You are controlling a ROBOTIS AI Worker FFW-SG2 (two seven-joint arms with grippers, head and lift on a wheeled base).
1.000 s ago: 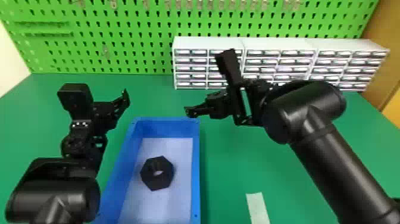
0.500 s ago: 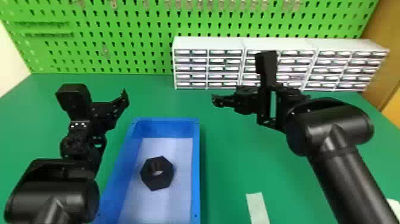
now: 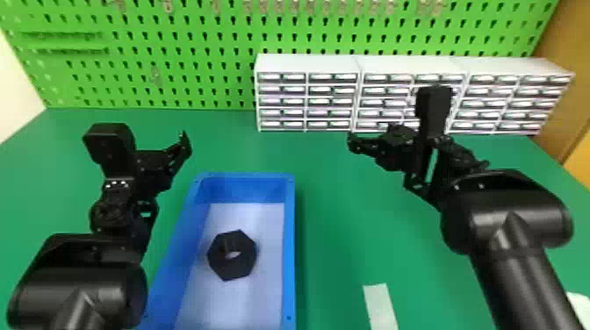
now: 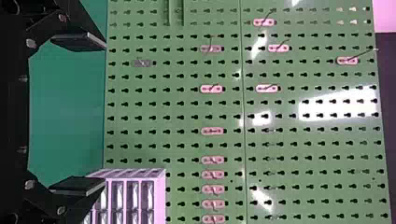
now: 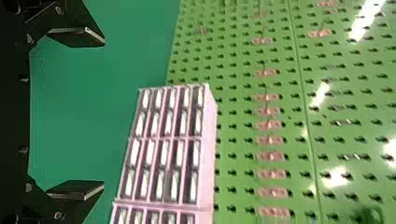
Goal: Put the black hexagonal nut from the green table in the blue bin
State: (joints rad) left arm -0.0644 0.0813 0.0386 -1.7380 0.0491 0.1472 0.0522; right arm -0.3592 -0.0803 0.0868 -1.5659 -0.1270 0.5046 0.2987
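Note:
The black hexagonal nut (image 3: 232, 255) lies flat on the pale floor of the blue bin (image 3: 287, 245), apart from both grippers. My left gripper (image 3: 175, 153) is over the table, just beyond the bin's left side; in the left wrist view the same gripper (image 4: 78, 113) stands open with nothing between its fingers. Right of the bin and farther back, my right gripper (image 3: 377, 140) is held in front of the drawer cabinets. Seen in the right wrist view, that gripper (image 5: 77, 113) is open and holds nothing.
White drawer cabinets (image 3: 307, 101) line the back of the green table (image 3: 342, 210), below a green pegboard (image 3: 197, 57) with hooks. A pale strip (image 3: 380, 307) lies on the table right of the bin, near the front.
My right arm has swung to the right, away from the bin. The left arm has kept almost still, and the nut has stayed in the same spot.

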